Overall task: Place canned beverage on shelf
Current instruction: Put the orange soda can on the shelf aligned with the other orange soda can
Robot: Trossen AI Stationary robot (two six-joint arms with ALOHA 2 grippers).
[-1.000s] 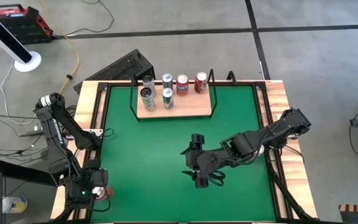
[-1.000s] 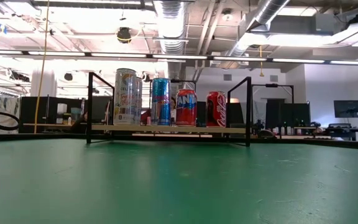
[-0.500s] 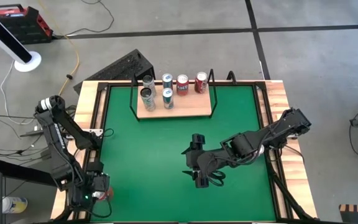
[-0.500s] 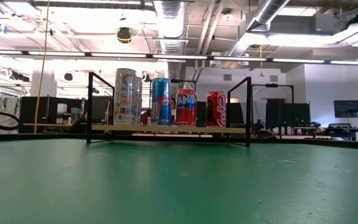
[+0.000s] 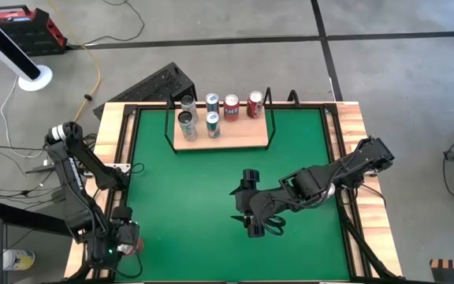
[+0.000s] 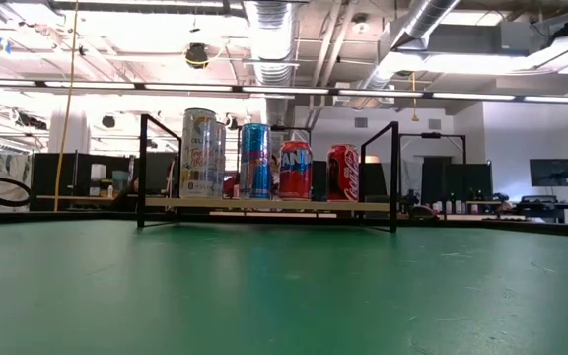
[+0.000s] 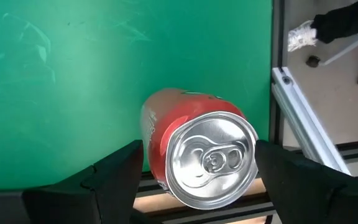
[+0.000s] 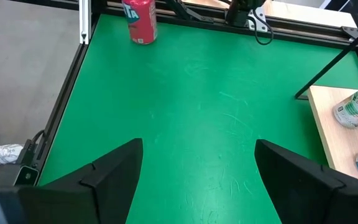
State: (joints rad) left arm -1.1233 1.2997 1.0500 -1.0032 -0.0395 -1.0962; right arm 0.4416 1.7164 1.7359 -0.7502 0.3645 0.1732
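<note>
A red can (image 7: pixel 197 149) stands upright on the green mat (image 5: pixel 211 189) at the table's near left corner, its silver top (image 7: pixel 211 158) facing up. It also shows in the high view (image 5: pixel 138 246) and the right wrist view (image 8: pixel 139 22). My left gripper (image 7: pixel 199 155) is open above it, pointing down, one finger on each side of the can; in the high view (image 5: pixel 128 241) it covers most of the can. My right gripper (image 5: pixel 243 203) is open and empty over the mat's middle. The light-wood shelf (image 5: pixel 243 136) at the far edge holds several upright cans (image 6: pixel 264 158). My left gripper comes at the red can from above, with one finger (image 7: pixel 120 177) and the other (image 7: pixel 288 177) beside the can's upper wall (image 7: pixel 154 124). I cannot tell whether either finger touches it. The can stands on its base on the mat.
The table's black frame rail (image 7: pixel 275 68) and wooden rim (image 5: pixel 105 134) run close beside the can. The shelf's black wire ends (image 6: pixel 394 173) rise at both sides of the board. Bare mat lies between the can and the shelf.
My left gripper has shifted a little toward the table's right and near edges, over the red can, and now covers more of it in the high view. The can stays upright in place.
</note>
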